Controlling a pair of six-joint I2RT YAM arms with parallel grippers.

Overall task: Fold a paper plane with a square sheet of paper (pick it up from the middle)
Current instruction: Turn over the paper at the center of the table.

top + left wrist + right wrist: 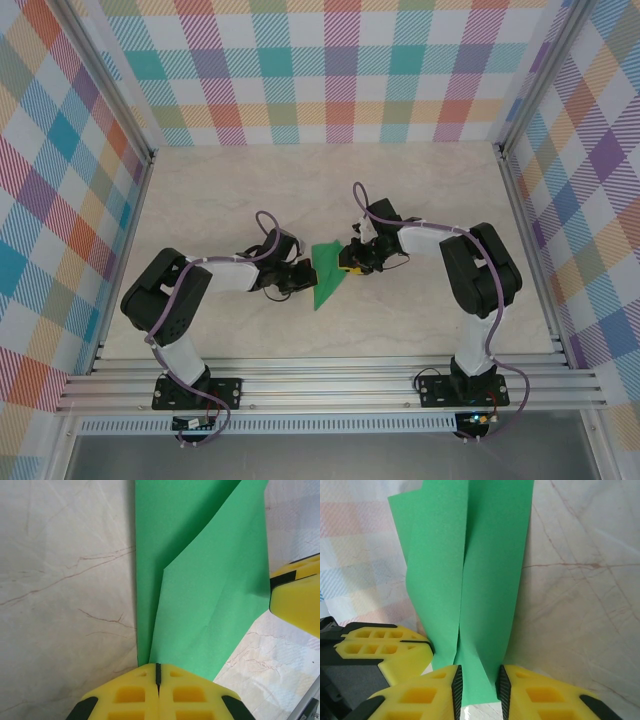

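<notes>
Nearest to us runs the metal rail along the near edge, with both arm bases bolted to it. Beyond it we see checked walls closing the far, left and right sides, and between them the pale marbled table. Over the table the left arm and the right arm bend inward, their wrists close together near the middle.

Between the wrists is the green paper, partly folded. From above it reads as a narrow wedge, broad at its far end and tapering to a point on the near side. In the left wrist view we see one flap of it overlapping another along a slanted edge. In the right wrist view a long crease runs down its length and the two sides bow into a shallow trough.

The left gripper has its yellow fingers pressed together, clamped on the narrowing end of the paper. The right gripper has its jaws apart with the paper's end in the gap, reaching both black pads. We cannot tell whether they squeeze it. From above, the left gripper sits at the paper's left edge and the right gripper at its right edge, just across from each other.
</notes>
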